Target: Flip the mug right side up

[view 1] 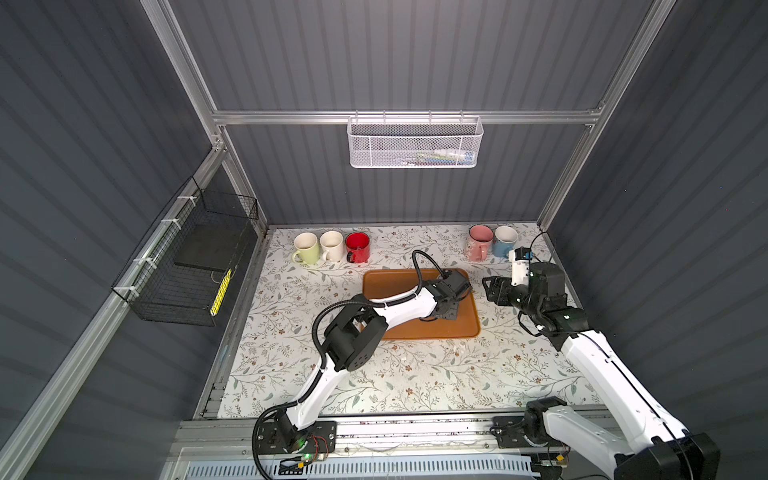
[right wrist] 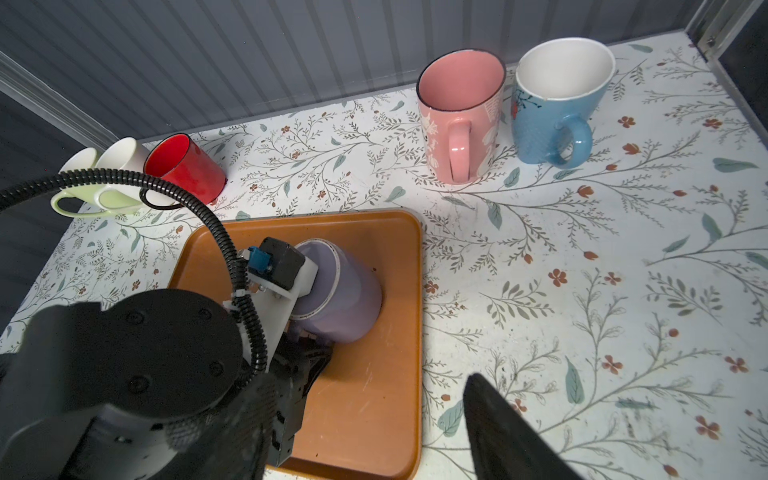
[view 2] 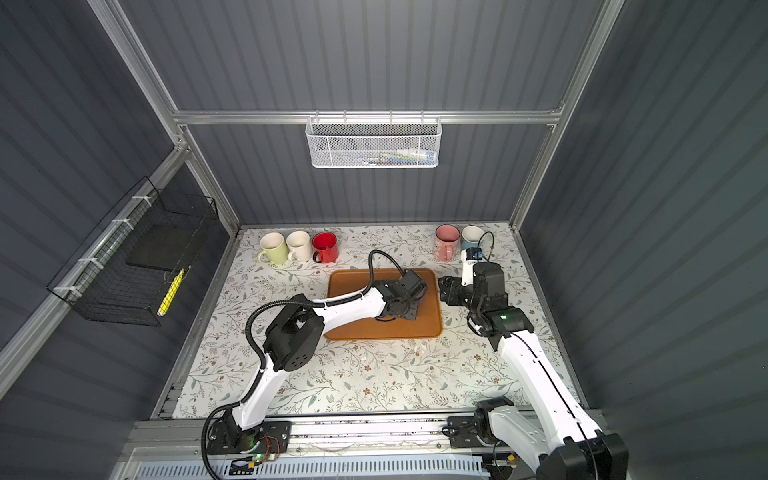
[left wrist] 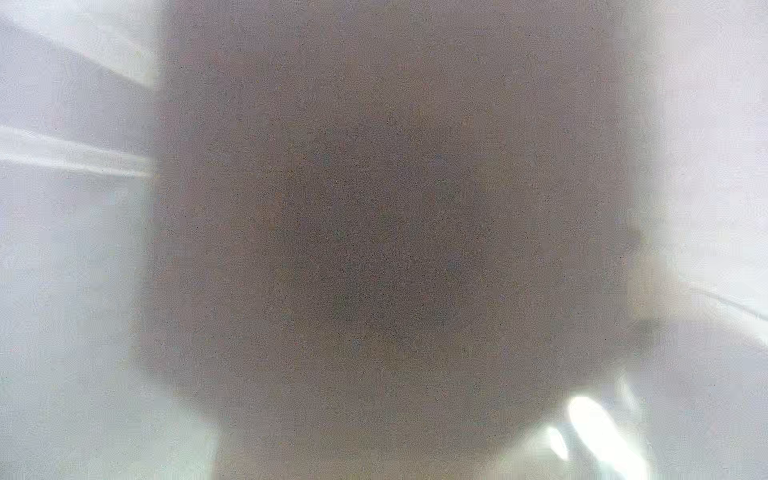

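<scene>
A lavender mug [right wrist: 349, 291] is on the orange tray [right wrist: 374, 395], bottom up and tilted, its base ring turned toward the back left. My left gripper [right wrist: 307, 345] reaches in at the mug's near side and looks shut on its handle. In both top views the left wrist hides the mug, and only the gripper [view 1: 449, 309] [view 2: 405, 311] shows over the tray [view 1: 390, 282] [view 2: 428, 320]. A blurred grey-brown surface fills the left wrist view. My right gripper [view 1: 492, 289] [view 2: 446, 289] [right wrist: 374, 436] hovers open just right of the tray, holding nothing.
Upright along the back wall stand a green mug [view 1: 306, 248], a cream mug [view 1: 331, 246] and a red mug [view 1: 357, 247] on the left. A pink mug [right wrist: 457, 120] and a blue mug [right wrist: 557, 108] stand on the right. A wire basket [view 1: 187, 270] hangs on the left wall.
</scene>
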`<state>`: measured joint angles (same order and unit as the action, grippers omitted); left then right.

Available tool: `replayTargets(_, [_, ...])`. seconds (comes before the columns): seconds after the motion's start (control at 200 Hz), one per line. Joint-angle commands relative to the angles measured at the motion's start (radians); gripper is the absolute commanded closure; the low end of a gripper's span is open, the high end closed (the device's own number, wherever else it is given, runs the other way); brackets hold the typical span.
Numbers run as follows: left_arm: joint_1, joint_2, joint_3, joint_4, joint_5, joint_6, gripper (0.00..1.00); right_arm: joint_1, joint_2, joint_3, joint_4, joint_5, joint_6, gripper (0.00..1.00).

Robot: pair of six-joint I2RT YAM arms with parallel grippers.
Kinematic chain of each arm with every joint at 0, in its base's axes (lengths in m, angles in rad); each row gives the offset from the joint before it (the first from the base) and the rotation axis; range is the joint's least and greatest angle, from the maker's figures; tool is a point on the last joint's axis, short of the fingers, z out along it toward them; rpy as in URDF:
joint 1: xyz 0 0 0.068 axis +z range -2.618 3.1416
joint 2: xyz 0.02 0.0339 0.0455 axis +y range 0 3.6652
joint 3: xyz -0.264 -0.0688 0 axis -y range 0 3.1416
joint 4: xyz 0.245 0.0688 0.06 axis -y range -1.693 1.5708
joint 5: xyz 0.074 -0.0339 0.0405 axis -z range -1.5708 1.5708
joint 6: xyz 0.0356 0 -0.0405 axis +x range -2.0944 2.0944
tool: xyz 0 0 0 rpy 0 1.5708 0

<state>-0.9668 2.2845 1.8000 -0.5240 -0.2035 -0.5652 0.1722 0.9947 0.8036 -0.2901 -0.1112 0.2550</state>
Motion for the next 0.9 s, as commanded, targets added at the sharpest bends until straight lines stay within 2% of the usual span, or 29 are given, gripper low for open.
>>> replayTargets(0.0, [0.007, -0.084, -0.026, 0.045, 0.046, 0.039, 0.91, -0.042, -0.019, -0.038, 0.039, -0.059, 0.023, 0.27])
replayTargets(0.125, [0.015, -0.122, -0.058, 0.098, 0.089, 0.058, 0.91, -0.097, -0.031, -0.070, 0.071, -0.130, 0.049, 0.27])
replayTargets(0.45, [0.040, -0.168, -0.113, 0.180, 0.187, 0.066, 0.93, -0.111, -0.021, -0.089, 0.090, -0.139, 0.052, 0.27])
replayTargets(0.705, [0.049, -0.148, -0.105, 0.135, 0.190, 0.080, 0.96, -0.115, -0.001, -0.102, 0.108, -0.152, 0.066, 0.27])
replayTargets(0.895, [0.056, -0.193, -0.134, 0.163, 0.196, 0.095, 0.98, -0.115, -0.001, -0.111, 0.105, -0.148, 0.065, 0.27])
